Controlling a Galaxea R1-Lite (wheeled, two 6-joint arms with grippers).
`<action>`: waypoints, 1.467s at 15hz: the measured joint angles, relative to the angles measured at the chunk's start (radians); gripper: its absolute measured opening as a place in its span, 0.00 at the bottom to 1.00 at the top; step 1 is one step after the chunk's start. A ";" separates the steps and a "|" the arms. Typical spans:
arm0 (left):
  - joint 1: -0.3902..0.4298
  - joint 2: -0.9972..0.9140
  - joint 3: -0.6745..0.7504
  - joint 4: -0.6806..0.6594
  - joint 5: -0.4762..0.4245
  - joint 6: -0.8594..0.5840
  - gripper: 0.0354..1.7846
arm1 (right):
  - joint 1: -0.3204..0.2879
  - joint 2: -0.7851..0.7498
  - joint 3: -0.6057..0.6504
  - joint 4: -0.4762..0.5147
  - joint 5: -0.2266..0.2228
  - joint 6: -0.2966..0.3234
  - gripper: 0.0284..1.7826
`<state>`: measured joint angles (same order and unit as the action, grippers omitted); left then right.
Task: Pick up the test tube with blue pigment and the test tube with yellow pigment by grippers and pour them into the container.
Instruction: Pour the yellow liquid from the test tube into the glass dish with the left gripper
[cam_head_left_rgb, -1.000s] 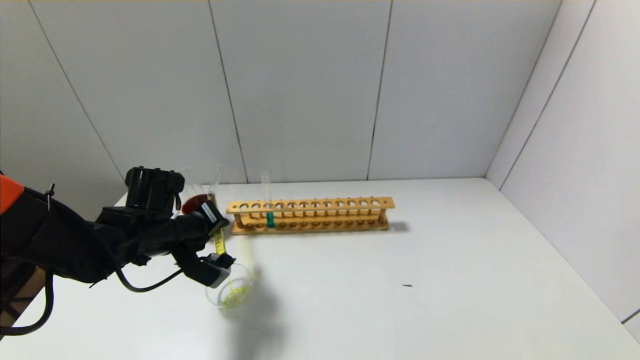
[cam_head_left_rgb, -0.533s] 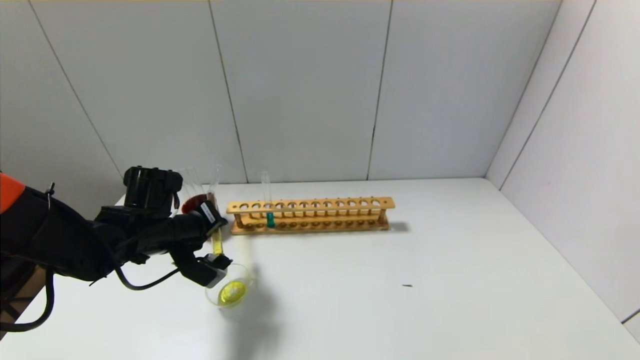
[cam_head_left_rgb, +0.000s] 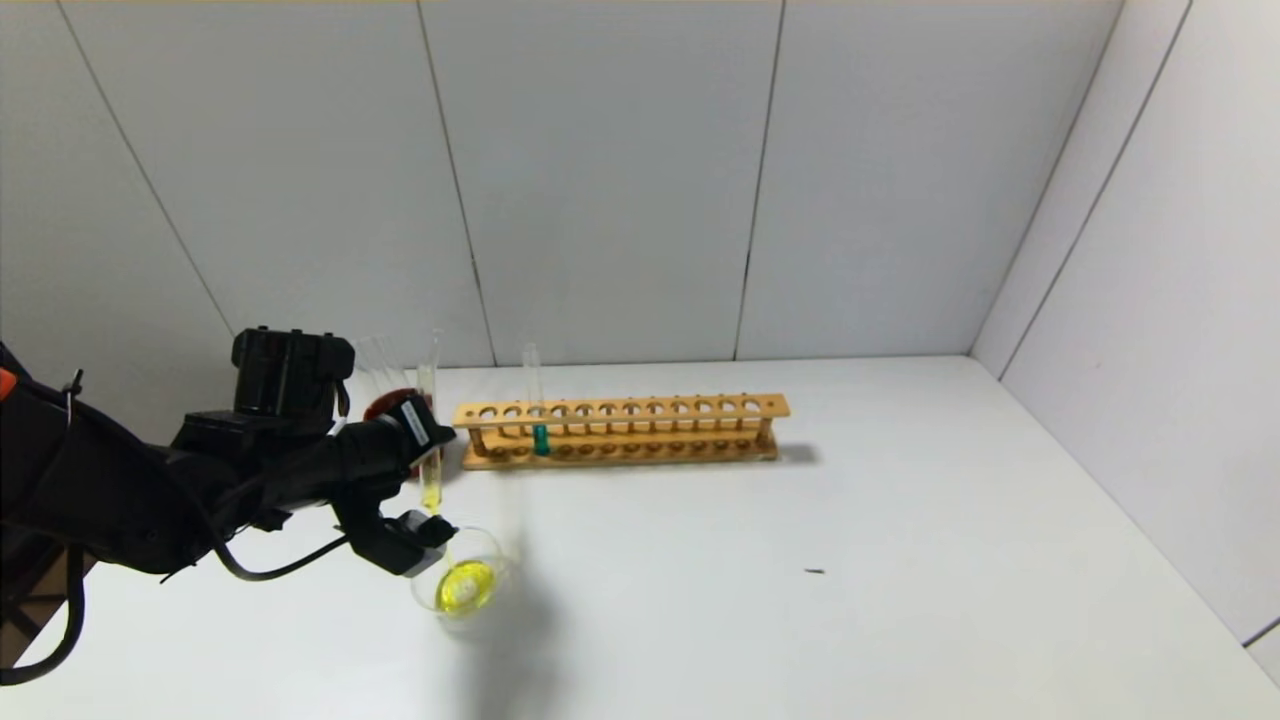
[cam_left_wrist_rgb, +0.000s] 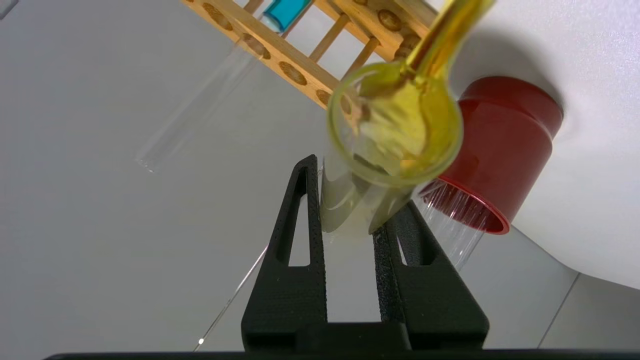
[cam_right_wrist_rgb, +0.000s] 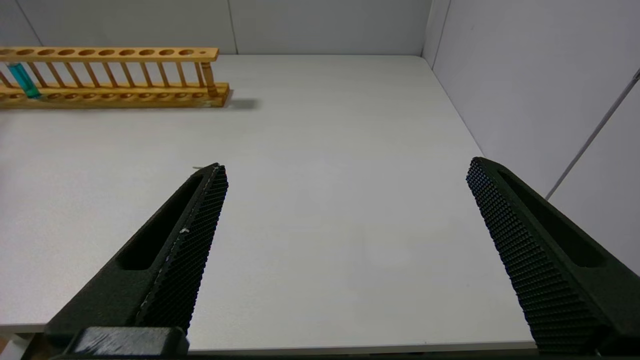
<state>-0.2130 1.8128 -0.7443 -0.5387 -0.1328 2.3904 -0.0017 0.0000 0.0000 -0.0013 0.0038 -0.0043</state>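
- My left gripper (cam_head_left_rgb: 425, 478) hangs over the near-left part of the white table (cam_head_left_rgb: 800, 560), its two black fingers (cam_left_wrist_rgb: 300, 240) pinching the test tube with yellow pigment (cam_head_left_rgb: 431, 470) near its open mouth.
- The tube is tipped mouth-down in my grip, a little yellow liquid showing in its lower end, which sits just above the rim of the container (cam_head_left_rgb: 464, 583).
- The container, a shallow clear glass dish, rests on the table directly below my gripper with a pool of yellow liquid in its bottom.
- My right gripper (cam_right_wrist_rgb: 345, 260) hovers high over the near-right side of the table, fingers spread wide, holding and touching nothing.
- Behind my left gripper stands a dark red cup (cam_head_left_rgb: 385, 408) with colourless clear tubes (cam_head_left_rgb: 375, 362) leaning in it.
- Farther back, the wooden rack (cam_head_left_rgb: 620, 428) runs across the table; the test tube with blue pigment (cam_head_left_rgb: 535, 405) stands upright in a hole near its left end.
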 joint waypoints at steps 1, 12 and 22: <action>-0.009 -0.003 0.005 -0.001 0.000 -0.003 0.16 | 0.000 0.000 0.000 0.000 0.000 0.000 0.98; -0.015 -0.015 0.013 -0.019 0.002 0.001 0.16 | 0.000 0.000 0.000 0.000 0.000 0.000 0.98; -0.015 -0.062 0.045 -0.025 0.015 0.054 0.16 | 0.000 0.000 0.000 0.000 0.000 0.000 0.98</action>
<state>-0.2283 1.7511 -0.6994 -0.5638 -0.1177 2.4443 -0.0013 0.0000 0.0000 -0.0013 0.0038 -0.0043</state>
